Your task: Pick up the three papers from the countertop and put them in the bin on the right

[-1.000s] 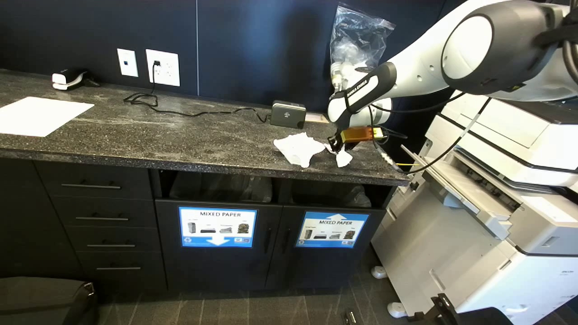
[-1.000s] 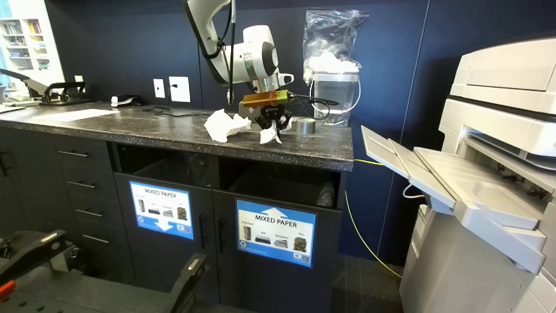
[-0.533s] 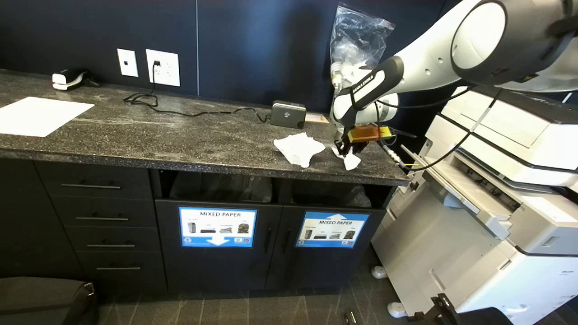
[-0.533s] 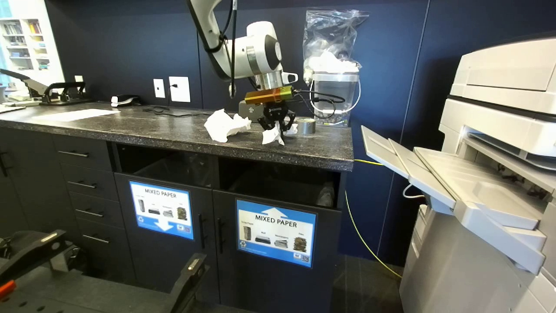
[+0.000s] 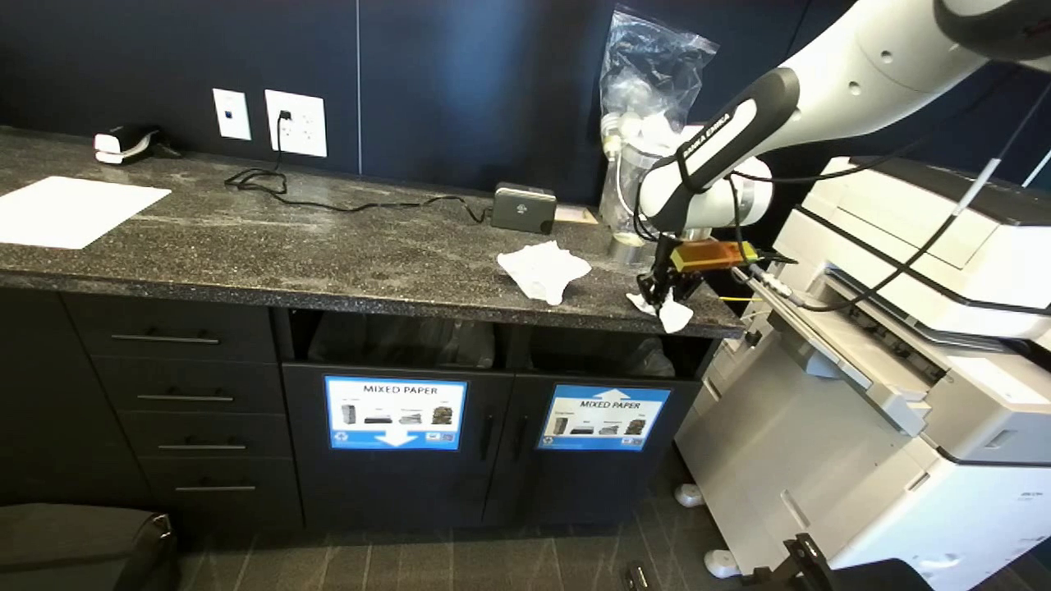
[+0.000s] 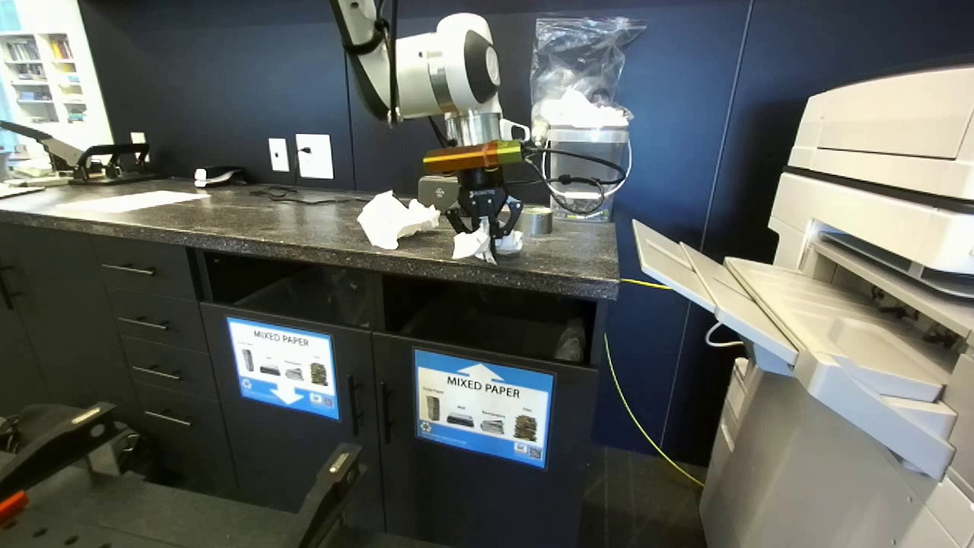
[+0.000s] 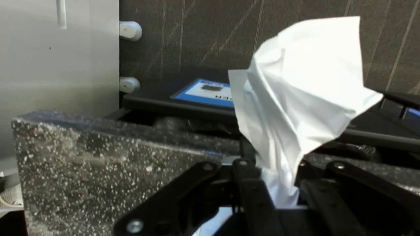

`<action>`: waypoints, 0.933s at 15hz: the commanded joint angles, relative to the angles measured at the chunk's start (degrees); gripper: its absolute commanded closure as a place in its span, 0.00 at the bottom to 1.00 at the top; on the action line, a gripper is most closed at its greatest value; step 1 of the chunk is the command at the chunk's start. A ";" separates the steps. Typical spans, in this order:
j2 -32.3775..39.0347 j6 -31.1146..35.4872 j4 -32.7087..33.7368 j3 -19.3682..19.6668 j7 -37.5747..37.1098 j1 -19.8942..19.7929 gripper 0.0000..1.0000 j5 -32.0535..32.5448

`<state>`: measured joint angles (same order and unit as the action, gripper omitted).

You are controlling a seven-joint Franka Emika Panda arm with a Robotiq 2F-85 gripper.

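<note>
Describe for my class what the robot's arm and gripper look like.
The arm is white and rounded, with black trim lettered EMIKA, black cables and a metallic collar. The gripper is black, with angular, jointed fingers; an orange-and-yellow block sits above it.

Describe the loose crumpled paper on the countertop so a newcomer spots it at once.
Start at the long, dark, speckled countertop and find the small grey box standing on it. In front of that box lies the loose crumpled paper, white with raised folds. Unlike the flat sheet, it is creased; unlike the other crumpled paper, pinched in the gripper, nothing holds it.
</note>
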<state>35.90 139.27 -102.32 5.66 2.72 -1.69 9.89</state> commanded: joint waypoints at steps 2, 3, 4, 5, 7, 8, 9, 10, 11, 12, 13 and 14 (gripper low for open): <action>-12.00 4.78 -17.22 -1.78 3.08 -2.12 0.89 -1.29; -13.50 5.96 -19.38 -2.35 4.05 -2.76 0.88 -2.08; -14.71 7.30 -21.45 -2.84 4.96 -3.27 0.88 -2.85; -15.62 9.00 -23.43 -3.16 5.80 -3.60 0.88 -3.25; -17.44 14.07 -28.88 -4.41 8.22 -4.83 0.89 -5.34; -18.09 17.02 -31.40 -4.91 9.32 -5.46 0.89 -6.37; -18.30 20.22 -33.72 -5.53 10.53 -6.17 0.88 -7.60; -17.99 23.65 -35.73 -6.89 12.60 -7.67 0.88 -9.97; -17.36 27.35 -37.49 -8.07 14.09 -8.91 0.88 -11.76; -16.01 32.52 -39.03 -9.61 15.78 -10.45 0.89 -13.45; -14.83 37.01 -40.30 -12.73 18.25 -13.31 0.89 -15.84; -13.26 41.56 -40.94 -16.66 19.74 -16.81 0.88 -17.57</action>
<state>21.06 169.69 -139.44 -2.96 16.77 -10.89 -2.55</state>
